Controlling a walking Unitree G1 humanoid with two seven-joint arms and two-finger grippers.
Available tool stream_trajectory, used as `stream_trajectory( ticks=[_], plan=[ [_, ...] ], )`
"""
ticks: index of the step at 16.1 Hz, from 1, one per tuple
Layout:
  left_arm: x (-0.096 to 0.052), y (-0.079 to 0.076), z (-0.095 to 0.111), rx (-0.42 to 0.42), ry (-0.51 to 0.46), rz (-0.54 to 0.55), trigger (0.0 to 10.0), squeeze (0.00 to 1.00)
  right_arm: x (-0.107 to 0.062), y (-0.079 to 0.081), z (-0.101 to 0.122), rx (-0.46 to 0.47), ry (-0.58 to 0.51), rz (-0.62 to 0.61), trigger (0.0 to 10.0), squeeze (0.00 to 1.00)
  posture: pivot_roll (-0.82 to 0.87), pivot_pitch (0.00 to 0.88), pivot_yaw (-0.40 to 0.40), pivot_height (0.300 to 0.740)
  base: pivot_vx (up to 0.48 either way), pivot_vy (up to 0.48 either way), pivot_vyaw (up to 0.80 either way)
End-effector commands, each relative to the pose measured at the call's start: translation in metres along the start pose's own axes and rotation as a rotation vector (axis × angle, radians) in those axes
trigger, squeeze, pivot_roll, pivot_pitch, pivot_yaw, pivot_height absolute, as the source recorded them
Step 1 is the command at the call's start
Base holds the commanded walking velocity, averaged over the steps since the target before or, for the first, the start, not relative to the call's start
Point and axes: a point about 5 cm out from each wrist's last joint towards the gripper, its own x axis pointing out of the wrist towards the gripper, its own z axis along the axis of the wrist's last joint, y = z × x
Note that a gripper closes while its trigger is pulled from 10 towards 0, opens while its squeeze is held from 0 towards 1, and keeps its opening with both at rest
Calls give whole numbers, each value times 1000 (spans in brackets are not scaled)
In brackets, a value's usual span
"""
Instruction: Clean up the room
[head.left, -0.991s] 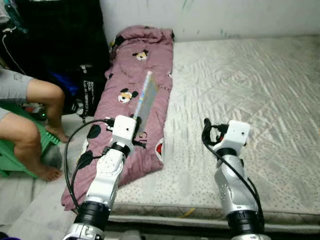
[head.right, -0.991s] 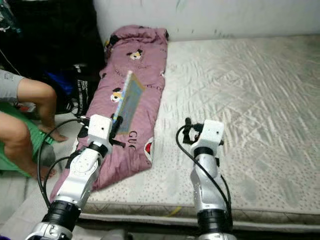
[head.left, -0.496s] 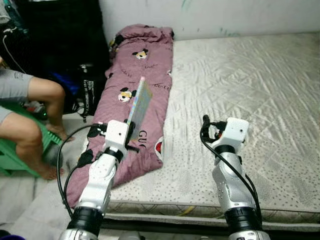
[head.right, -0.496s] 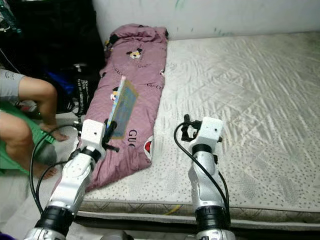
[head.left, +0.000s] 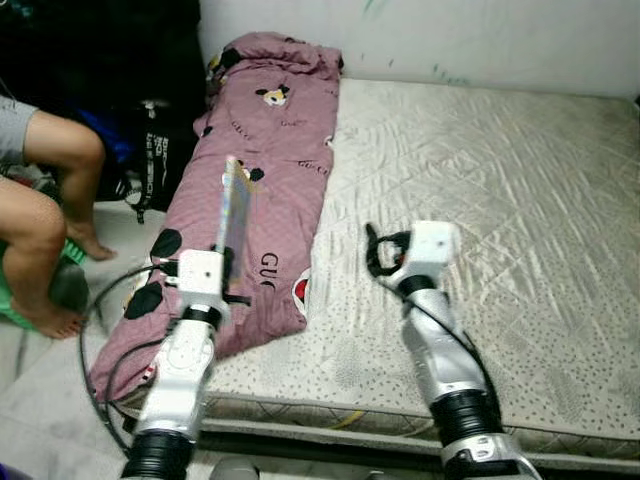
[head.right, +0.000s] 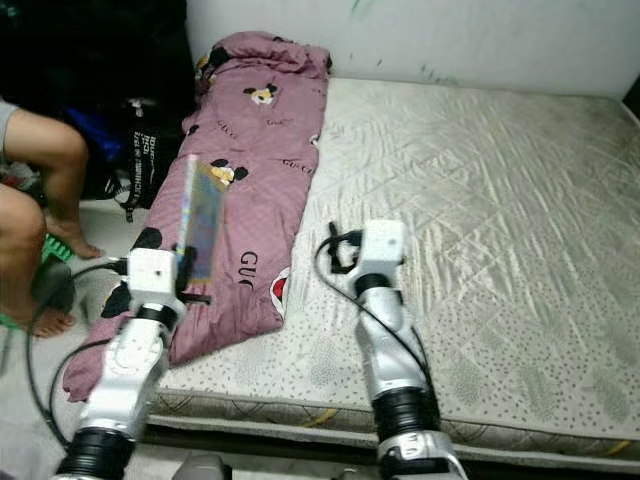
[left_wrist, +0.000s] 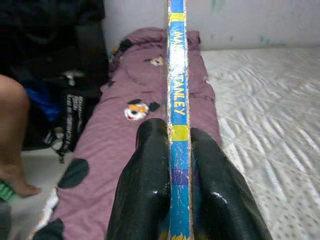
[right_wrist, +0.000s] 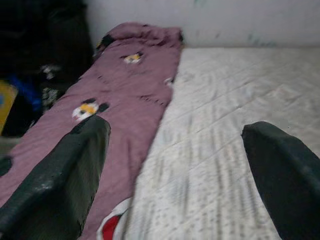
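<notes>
**Left gripper holds a thin book over the blanket**

The left gripper (left_wrist: 179, 165) has its jaws clamped on a thin book (head.left: 234, 208), seemingly a children's one, held upright over the pink blanket (head.left: 270, 150) on the bed's (head.left: 500, 200) left edge. The right gripper (right_wrist: 175, 170), jaws apart, hovers over the mattress. A person's legs (head.left: 40, 200) are at far left.

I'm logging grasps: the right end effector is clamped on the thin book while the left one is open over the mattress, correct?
The sides are swapped. The left wrist view shows the left end effector clamped on the thin book; the right end effector is open over the mattress.
</notes>
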Motion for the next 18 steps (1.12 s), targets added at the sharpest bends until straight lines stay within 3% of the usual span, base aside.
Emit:
stream_trajectory(
  ticks=[1, 4, 12, 18],
  plan=[
    [1, 3, 10, 2, -41, 6, 10000, 0, -1, 1, -1, -8, 0, 7, 10000, 0, 143, 0, -38, 740, 0, 0, 0],
    [0, 10, 6, 29, -18, 38, 10000, 0, -4, -5, -6, -6, 12, -16, 10000, 0, 134, 0, -32, 740, 0, 0, 0],
    [3, 4, 6, 10, 6, -13, 10000, 0, -6, -6, 0, -40, -39, -31, 10000, 0, 125, 0, -21, 740, 0, 0, 0],
    [6, 7, 8, 25, 5, 1, 10000, 0, 0, -13, -4, -55, 16, -108, 10000, 0, 127, 0, -27, 740, 0, 0, 0]
  ],
)
